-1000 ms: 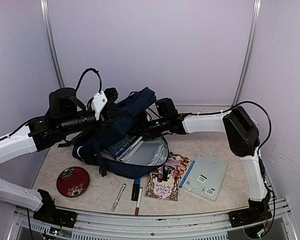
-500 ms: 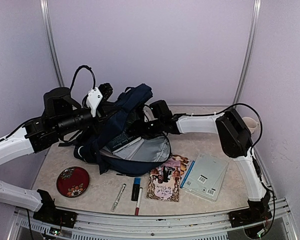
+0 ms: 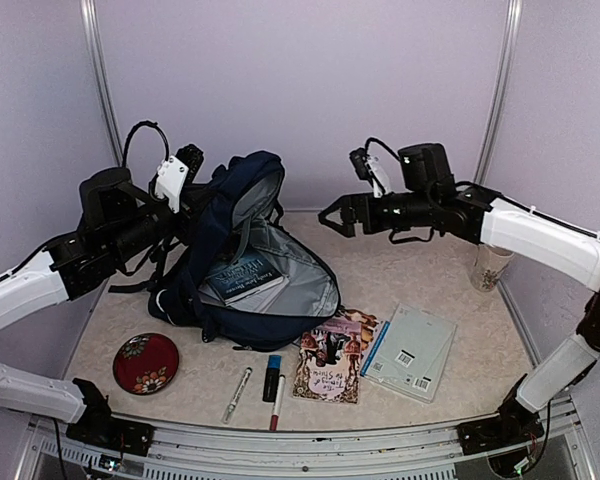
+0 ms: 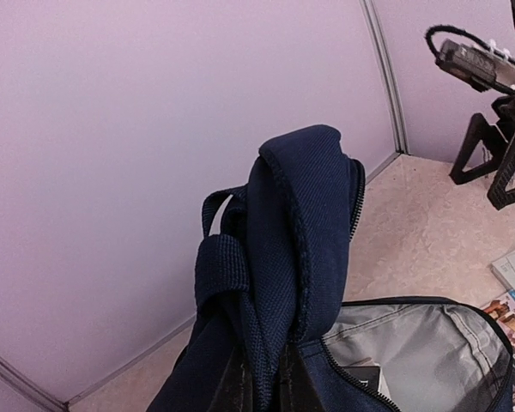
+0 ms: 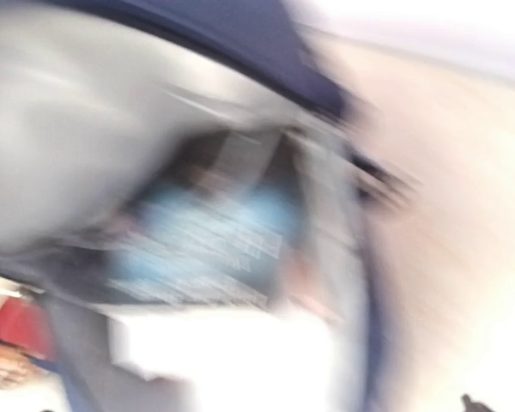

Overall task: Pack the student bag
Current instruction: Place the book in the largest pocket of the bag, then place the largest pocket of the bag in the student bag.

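The student bag (image 3: 216, 300) is a navy-blue backpack lying open at the left of the table, its grey lining (image 3: 298, 280) showing. A blue book (image 3: 242, 275) rests inside it. My left gripper (image 3: 202, 195) is shut on the bag's top fabric and holds that flap (image 4: 292, 223) up. In the left wrist view the cloth is pinched between the dark fingers (image 4: 240, 386). My right gripper (image 3: 336, 219) hangs open and empty in the air to the right of the bag. The right wrist view is badly blurred, showing grey lining and the blue book (image 5: 206, 240).
A red patterned plate (image 3: 146, 362) lies front left. Three pens (image 3: 236, 394) (image 3: 271, 378) (image 3: 278, 402) lie in front of the bag. A patterned booklet (image 3: 330, 368) and a pale blue notebook (image 3: 410, 352) lie front right. A cup (image 3: 490, 265) stands by the right wall.
My right gripper has pulled out of the bag, up and to the right, and has opened, leaving the blue book inside. The left gripper has lifted the bag's top higher.
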You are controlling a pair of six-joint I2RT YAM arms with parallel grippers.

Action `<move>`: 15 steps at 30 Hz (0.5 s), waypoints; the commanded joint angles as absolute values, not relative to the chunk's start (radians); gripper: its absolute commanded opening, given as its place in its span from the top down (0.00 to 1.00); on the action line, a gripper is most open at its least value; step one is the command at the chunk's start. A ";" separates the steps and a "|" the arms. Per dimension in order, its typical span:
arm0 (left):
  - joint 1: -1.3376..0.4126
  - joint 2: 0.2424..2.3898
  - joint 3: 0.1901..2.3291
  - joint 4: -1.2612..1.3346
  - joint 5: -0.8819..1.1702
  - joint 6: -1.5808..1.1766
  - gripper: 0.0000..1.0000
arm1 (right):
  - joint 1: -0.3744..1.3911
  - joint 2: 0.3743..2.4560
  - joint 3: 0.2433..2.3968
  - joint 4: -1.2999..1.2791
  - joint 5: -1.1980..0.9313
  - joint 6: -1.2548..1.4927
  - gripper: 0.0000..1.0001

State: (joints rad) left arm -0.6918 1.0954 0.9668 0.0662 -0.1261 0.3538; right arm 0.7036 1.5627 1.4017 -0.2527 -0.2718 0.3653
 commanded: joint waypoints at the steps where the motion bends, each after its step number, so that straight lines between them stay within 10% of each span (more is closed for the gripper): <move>1: -0.673 1.111 0.971 0.121 -0.219 0.327 1.00 | 0.512 1.496 1.119 -0.443 -0.186 0.358 0.00; 10: -0.734 1.160 1.028 -0.003 -0.215 0.251 0.96 | 0.319 1.621 0.967 -0.440 -0.265 0.309 0.00; 12: -0.799 1.174 1.056 -0.069 -0.193 0.249 0.37 | 0.286 1.659 0.968 -0.442 -0.279 0.303 0.00; 15: -0.979 1.162 1.074 -0.105 -0.227 0.276 0.05 | 0.272 1.684 0.963 -0.441 -0.285 0.291 0.00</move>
